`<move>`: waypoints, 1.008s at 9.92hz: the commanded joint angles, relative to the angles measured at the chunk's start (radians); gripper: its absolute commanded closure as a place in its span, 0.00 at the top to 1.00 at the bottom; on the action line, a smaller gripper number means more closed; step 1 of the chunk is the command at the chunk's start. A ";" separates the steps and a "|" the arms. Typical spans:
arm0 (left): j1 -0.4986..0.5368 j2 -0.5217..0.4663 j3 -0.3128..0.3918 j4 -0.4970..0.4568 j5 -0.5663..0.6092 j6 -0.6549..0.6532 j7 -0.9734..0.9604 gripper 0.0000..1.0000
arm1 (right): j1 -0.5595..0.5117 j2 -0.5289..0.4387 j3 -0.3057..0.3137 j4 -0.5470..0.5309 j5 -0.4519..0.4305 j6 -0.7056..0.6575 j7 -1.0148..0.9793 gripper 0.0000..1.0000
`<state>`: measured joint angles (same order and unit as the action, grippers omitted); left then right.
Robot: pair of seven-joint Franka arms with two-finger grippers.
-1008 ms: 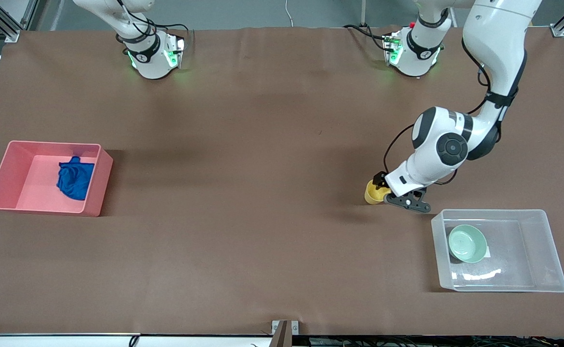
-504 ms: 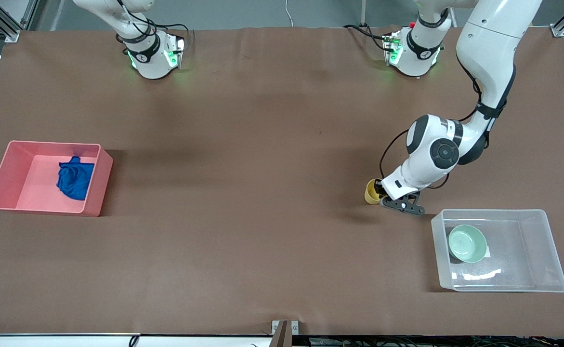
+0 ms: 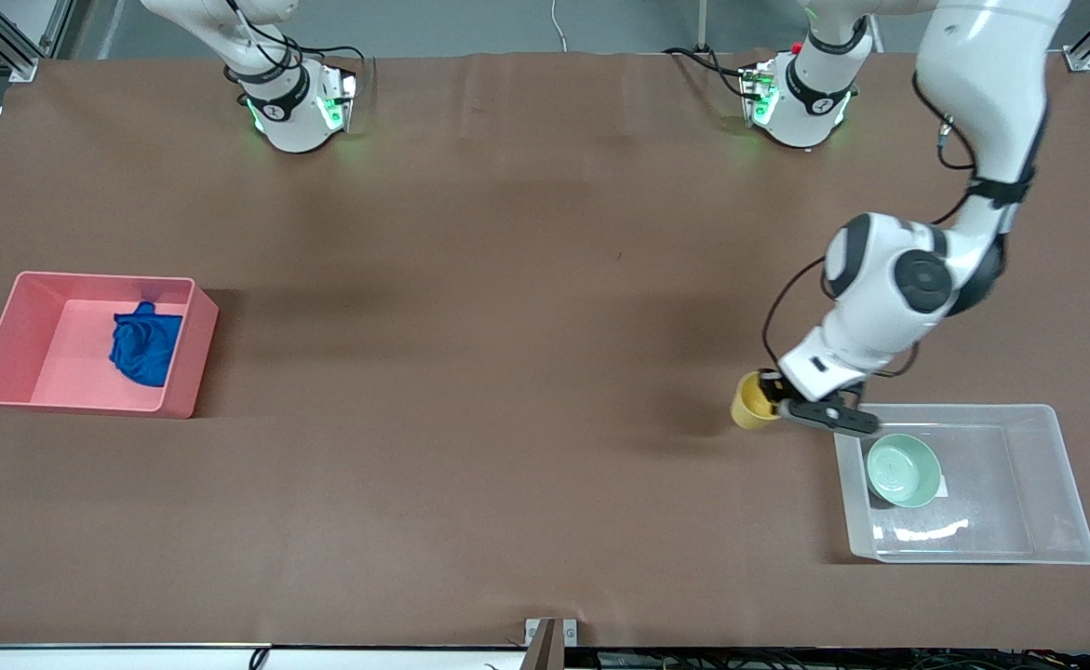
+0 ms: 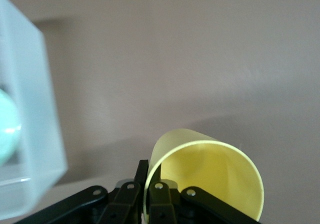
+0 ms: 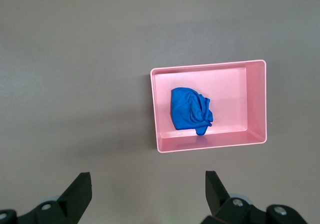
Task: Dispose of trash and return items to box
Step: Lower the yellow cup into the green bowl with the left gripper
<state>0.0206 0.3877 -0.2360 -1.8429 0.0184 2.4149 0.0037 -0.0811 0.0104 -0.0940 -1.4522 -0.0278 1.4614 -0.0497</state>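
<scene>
One yellow cup (image 3: 747,402) pinched in the left end effector (image 3: 780,407) beside the clear box (image 3: 1061,456); right end effector (image 5: 147,191) agape above.

Two white arms with rounded glossy shells and dark grey joint discs. Each base (image 3: 295,107) carries a black band and glowing green lights, with black cables trailing from it. A thin black cable loops along the left arm's forearm (image 3: 866,307). The left gripper (image 3: 773,408) has black linkage fingers with silver pivot screws; the right gripper (image 5: 147,199) has black fingers with grey pivots.
</scene>
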 commanded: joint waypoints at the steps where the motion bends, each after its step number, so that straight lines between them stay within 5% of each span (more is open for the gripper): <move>1: 0.089 0.100 -0.003 0.255 0.011 -0.216 0.111 0.00 | 0.004 -0.018 -0.004 -0.016 0.011 -0.001 0.004 1.00; 4: 0.195 0.248 0.006 0.448 0.014 -0.254 0.257 0.00 | 0.004 -0.018 -0.004 -0.016 0.011 -0.001 0.004 1.00; 10: 0.243 0.431 0.012 0.493 0.017 -0.177 0.341 0.01 | 0.004 -0.018 -0.003 -0.016 0.011 -0.001 0.004 1.00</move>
<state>0.2684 0.7589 -0.2239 -1.3744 0.0184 2.2168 0.3373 -0.0799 0.0100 -0.0949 -1.4524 -0.0274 1.4603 -0.0497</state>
